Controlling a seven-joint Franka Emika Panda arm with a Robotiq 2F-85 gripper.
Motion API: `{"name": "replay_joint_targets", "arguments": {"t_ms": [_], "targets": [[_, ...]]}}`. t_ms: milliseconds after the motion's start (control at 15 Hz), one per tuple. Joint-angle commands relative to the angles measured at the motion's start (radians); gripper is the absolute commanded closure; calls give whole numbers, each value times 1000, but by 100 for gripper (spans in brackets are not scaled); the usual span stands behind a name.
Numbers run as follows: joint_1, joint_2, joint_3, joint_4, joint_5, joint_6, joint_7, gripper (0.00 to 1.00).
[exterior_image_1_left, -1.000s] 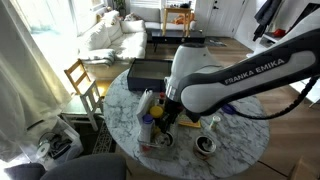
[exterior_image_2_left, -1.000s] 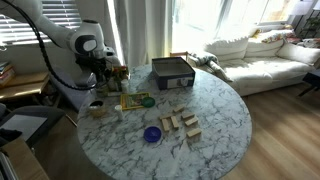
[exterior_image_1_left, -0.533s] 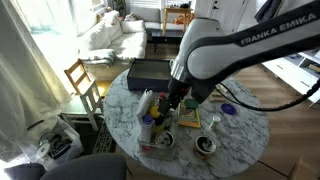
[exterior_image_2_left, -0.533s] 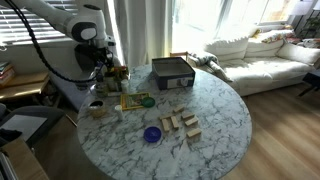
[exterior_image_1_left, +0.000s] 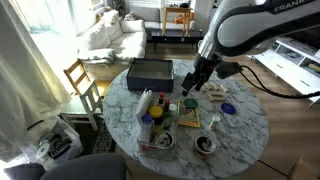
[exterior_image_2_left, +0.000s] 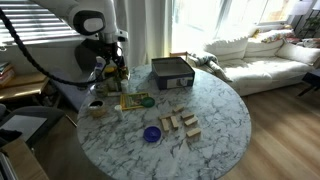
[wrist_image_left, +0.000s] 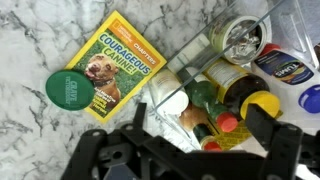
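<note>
Raised since a second ago, the claw (wrist_image_left: 198, 128) hangs open and empty over the bottle bin (wrist_image_left: 166, 90) beside the Courageous Canines book (wrist_image_left: 120, 60) on the table (wrist_image_left: 30, 30), having just let go of something in the bin.

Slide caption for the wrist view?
Wrist view: open gripper hovers over a cluster of bottles and jars, beside a Courageous Canines book and green lid on the marble table.

Round marble table (exterior_image_2_left: 228, 112), well cluttered.
On it lie a black box (exterior_image_2_left: 172, 72), yellow book (wrist_image_left: 118, 62), green lid (wrist_image_left: 68, 88), blue dish (exterior_image_2_left: 152, 134), wooden blocks (exterior_image_2_left: 181, 124) and clustered bottles (wrist_image_left: 215, 100).
</note>
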Motion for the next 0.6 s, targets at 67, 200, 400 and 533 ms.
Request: {"name": "replay_joint_targets", "arguments": {"t_ms": [67,200,400,533], "targets": [[13,1,1,2,0,-2,1,0],[19,2,7,3,0,-2,2,0],[-4,83,-38,44,-12,47,152,0],[-14,126,-63,71,-11,46,227,0]]}}
